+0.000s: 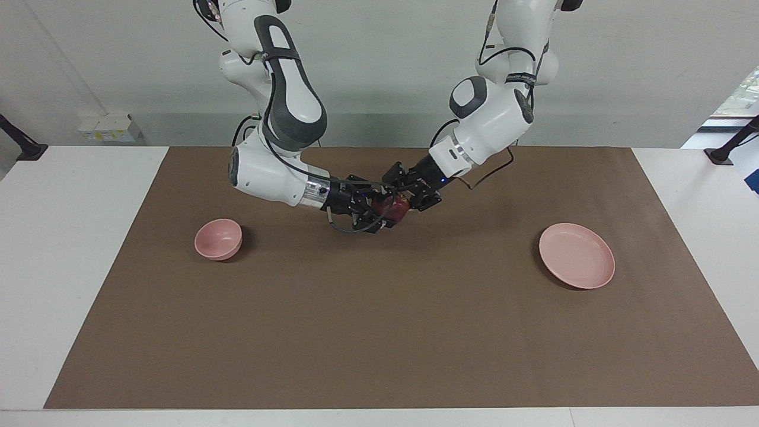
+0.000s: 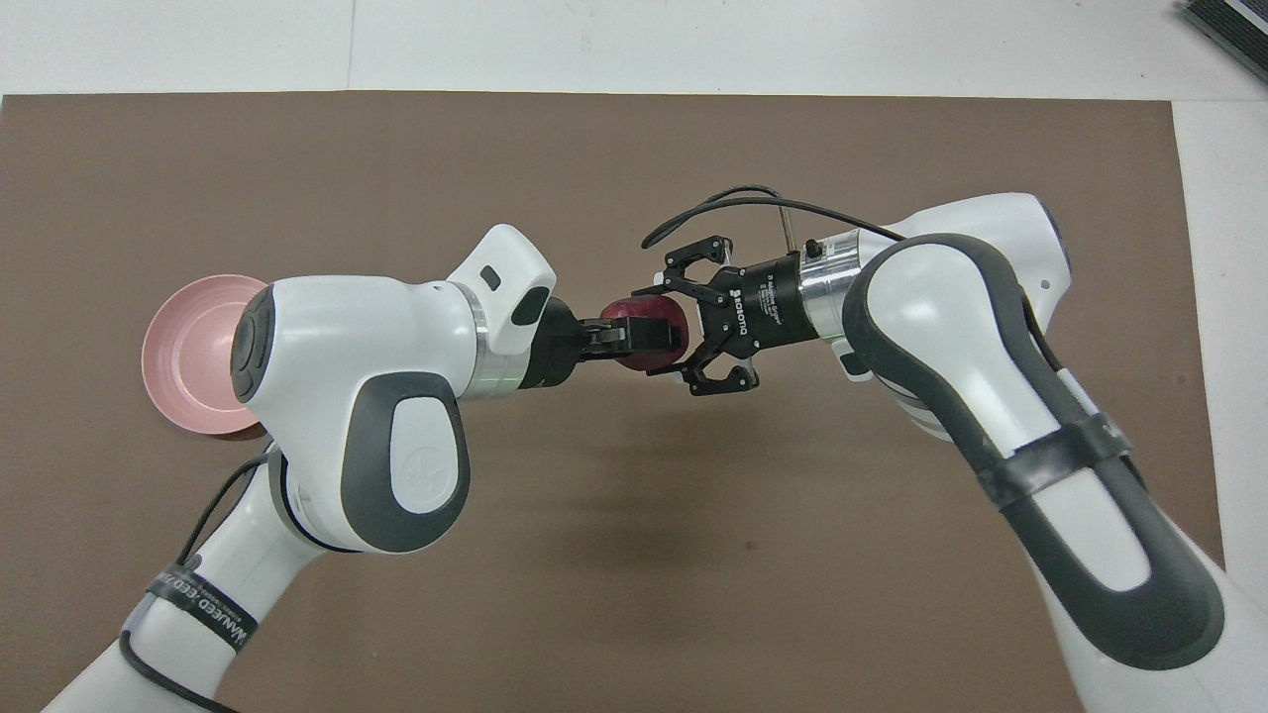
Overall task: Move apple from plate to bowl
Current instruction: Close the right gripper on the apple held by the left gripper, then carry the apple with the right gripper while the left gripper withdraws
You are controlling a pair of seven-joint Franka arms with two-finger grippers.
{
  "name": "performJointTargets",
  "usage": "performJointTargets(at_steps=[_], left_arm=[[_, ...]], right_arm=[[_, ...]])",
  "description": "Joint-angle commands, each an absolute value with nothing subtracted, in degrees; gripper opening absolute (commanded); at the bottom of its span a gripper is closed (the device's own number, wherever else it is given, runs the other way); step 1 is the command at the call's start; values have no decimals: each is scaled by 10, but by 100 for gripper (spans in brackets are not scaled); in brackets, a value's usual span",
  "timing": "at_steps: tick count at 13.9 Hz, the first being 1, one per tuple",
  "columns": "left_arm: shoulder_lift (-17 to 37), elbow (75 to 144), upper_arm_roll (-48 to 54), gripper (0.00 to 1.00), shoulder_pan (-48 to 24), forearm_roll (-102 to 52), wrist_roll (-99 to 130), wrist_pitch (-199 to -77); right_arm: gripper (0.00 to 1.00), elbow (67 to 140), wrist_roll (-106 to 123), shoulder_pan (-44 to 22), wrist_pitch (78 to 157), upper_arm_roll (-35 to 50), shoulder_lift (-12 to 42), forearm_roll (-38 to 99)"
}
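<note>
The dark red apple (image 1: 396,208) hangs in the air over the middle of the brown mat, between the two grippers. My left gripper (image 1: 401,200) is shut on it and also shows in the overhead view (image 2: 656,339). My right gripper (image 1: 384,212) reaches in from the bowl's end, and its fingers (image 2: 642,293) are closing around the apple (image 2: 646,310) from both sides. The pale pink plate (image 1: 576,256) lies empty at the left arm's end; the left arm partly covers it from above (image 2: 188,347). The small pink bowl (image 1: 218,238) stands empty at the right arm's end and is hidden in the overhead view.
A brown mat (image 1: 379,332) covers most of the white table (image 1: 71,267). A dark object (image 2: 1228,25) lies at the table's corner farthest from the robots, at the right arm's end.
</note>
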State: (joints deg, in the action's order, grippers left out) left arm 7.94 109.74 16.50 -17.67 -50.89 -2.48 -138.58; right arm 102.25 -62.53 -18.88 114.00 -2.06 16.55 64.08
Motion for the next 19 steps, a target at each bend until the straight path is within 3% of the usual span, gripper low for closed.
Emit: performJointTargets(at_steps=[1, 9, 11, 14, 19], left_arm=[[80, 1092, 166, 100, -181, -520, -18, -1394], [78, 1104, 160, 100, -158, -473, -20, -1385], [73, 1116, 159, 100, -156, -463, -19, -1383], [72, 1120, 158, 100, -118, -451, -19, -1338], [76, 1114, 158, 100, -89, -223, -19, -1317]], right_arm=[[0, 1027, -592, -178, 1147, -18, 163, 653], [0, 1053, -513, -156, 1151, -24, 147, 598], [0, 1055, -476, -142, 1155, -24, 149, 526], [0, 1055, -355, -83, 1148, -24, 152, 458], [0, 1044, -125, -4, 1136, -24, 147, 265]])
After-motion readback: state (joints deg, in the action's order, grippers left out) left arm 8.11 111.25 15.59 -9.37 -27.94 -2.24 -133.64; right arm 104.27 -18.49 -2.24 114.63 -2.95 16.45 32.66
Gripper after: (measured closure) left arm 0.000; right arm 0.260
